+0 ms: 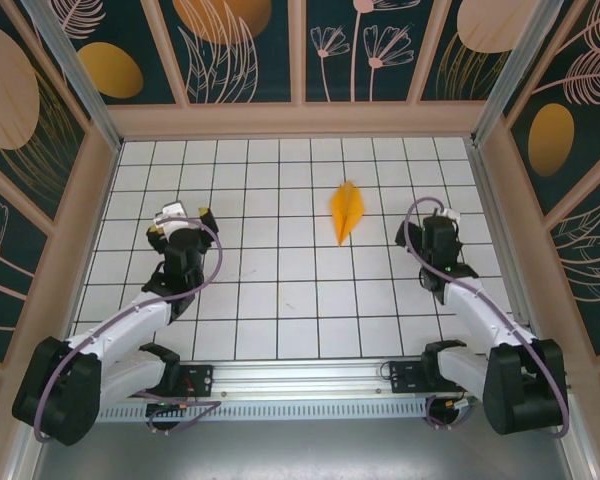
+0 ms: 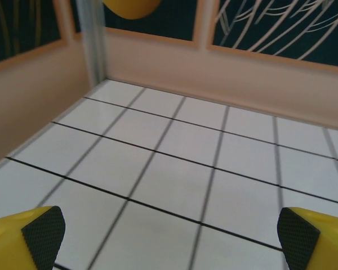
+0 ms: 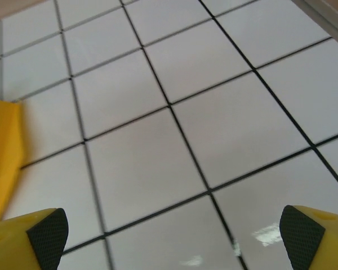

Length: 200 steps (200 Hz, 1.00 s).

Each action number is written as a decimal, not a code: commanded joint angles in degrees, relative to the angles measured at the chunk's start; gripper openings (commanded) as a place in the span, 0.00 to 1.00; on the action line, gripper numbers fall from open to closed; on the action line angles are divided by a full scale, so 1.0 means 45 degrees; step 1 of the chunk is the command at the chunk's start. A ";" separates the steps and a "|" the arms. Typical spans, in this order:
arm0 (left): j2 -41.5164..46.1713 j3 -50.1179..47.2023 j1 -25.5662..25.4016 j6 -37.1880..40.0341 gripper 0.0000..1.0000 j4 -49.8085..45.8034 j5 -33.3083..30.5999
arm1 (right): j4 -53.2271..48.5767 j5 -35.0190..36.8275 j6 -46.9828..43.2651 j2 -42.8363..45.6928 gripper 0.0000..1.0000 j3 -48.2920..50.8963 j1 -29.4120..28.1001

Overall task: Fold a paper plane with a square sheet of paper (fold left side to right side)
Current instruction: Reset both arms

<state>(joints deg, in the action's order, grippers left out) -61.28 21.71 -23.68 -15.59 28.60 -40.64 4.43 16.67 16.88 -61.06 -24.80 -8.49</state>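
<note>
The orange paper plane lies on the white tiled floor as a slim pointed dart, tip toward the near side, right of centre. Its edge shows at the left border of the right wrist view. My right gripper stands open a couple of tiles to the right of the plane, with bare tiles between its yellow fingers. My left gripper is open over the left part of the floor, far from the plane, with nothing between its fingers.
Pinkish walls with dark floral panels close in the tiled floor at the back and on both sides. The back left corner post stands ahead of the left gripper. A metal rail with the arm bases runs along the near edge.
</note>
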 commanded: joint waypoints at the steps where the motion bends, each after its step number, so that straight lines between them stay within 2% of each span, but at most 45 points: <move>1: -0.0283 -0.0571 0.0365 0.1669 0.99 0.2218 -0.1410 | 0.4336 0.1032 -0.1630 -0.0313 0.99 0.0927 0.0384; 25: -0.0932 -0.1337 0.0715 0.2551 0.98 0.3839 -0.0651 | 0.6997 0.0819 -0.2326 -0.1395 0.99 0.1688 0.0610; 47: -0.1618 -0.2051 0.1236 0.2557 0.98 0.5525 0.0485 | 0.9523 0.0495 -0.2949 -0.2554 0.99 0.2320 0.0739; 53: -0.1832 -0.2269 0.1406 0.2552 0.98 0.6099 0.0833 | 0.9366 0.0388 -0.2979 -0.2750 0.99 0.2114 0.0811; 81: -0.2812 -0.2817 0.1753 0.2980 0.98 0.8606 0.1736 | 1.1987 -0.0608 -0.3430 -0.3348 0.99 0.2616 0.1198; 88: -0.3058 -0.2918 0.1823 0.3210 0.99 0.9318 0.2036 | 1.2275 -0.0942 -0.3381 -0.3546 0.99 0.2564 0.1366; 108: -0.3574 -0.2619 0.1894 0.4083 0.99 0.9439 0.2684 | 1.3261 -0.1749 -0.3468 -0.4242 0.99 0.2489 0.1650; 138: -0.4460 -0.3282 0.2244 0.4714 0.98 1.1829 0.3419 | 1.4676 -0.2458 -0.3473 -0.5769 0.99 0.2542 0.1925; 151: -0.5131 -0.3480 0.2569 0.4454 0.99 1.3062 0.3276 | 1.5201 -0.2800 -0.3362 -0.6018 0.99 0.2736 0.2134; 186: -0.5276 -0.3618 0.3729 0.3219 0.98 1.3041 0.4493 | 1.5228 -0.3085 -0.3284 -0.6028 0.99 0.2752 0.2276; 200: -0.6247 -0.3263 0.4089 0.2860 0.98 1.3639 0.4429 | 1.5225 -0.3084 -0.3283 -0.6031 0.99 0.2756 0.2297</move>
<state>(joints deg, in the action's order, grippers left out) -84.77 5.78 -7.66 1.08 82.39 -23.35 68.40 5.30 1.85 -87.96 -12.91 1.21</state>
